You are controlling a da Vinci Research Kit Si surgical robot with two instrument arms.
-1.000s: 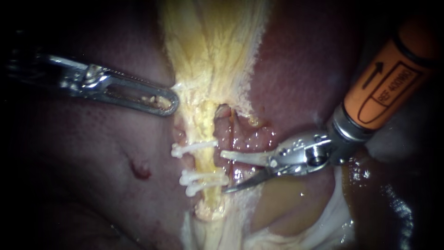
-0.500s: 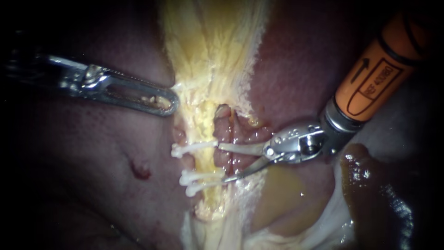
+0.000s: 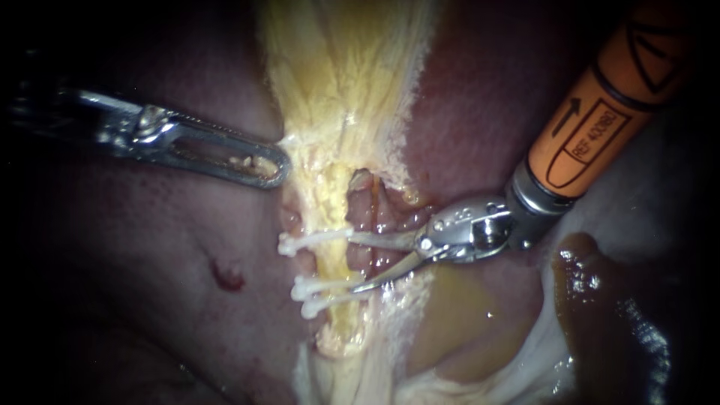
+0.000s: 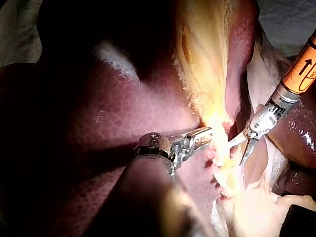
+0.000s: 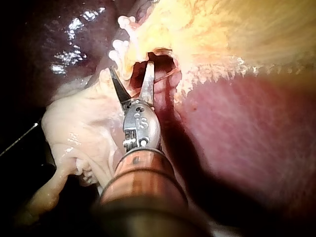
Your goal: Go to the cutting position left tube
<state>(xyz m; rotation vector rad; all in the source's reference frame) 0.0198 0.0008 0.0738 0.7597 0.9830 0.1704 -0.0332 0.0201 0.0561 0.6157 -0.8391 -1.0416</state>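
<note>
Endoscope: orange-shafted right instrument [image 3: 355, 262], curved steel blades spread, gripping nothing. Left tube [image 3: 337, 264], a pale yellow cord, lies just left of blade tips, long axis vertical, crosswise to blades. Three white plastic clips [image 3: 311, 240]: one above, two below, blades level with gap between.

Silver slotted left instrument [image 3: 274, 165] is clenched on yellow fibrous tissue [image 3: 341, 112], farther off.

Left wrist: two instruments, right instrument [image 4: 237, 153] nearer tube.

Right wrist: tube just ahead of parted blades [image 5: 131, 66].

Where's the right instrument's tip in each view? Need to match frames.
Endoscope: right instrument enters from upper right, jaws open at the white clips.
Left wrist: just ahead of left instrument, across the yellow tissue strip.
Right wrist: its own instrument, jaws open toward the clips.
Shared landmark: yellow tissue strip.
</note>
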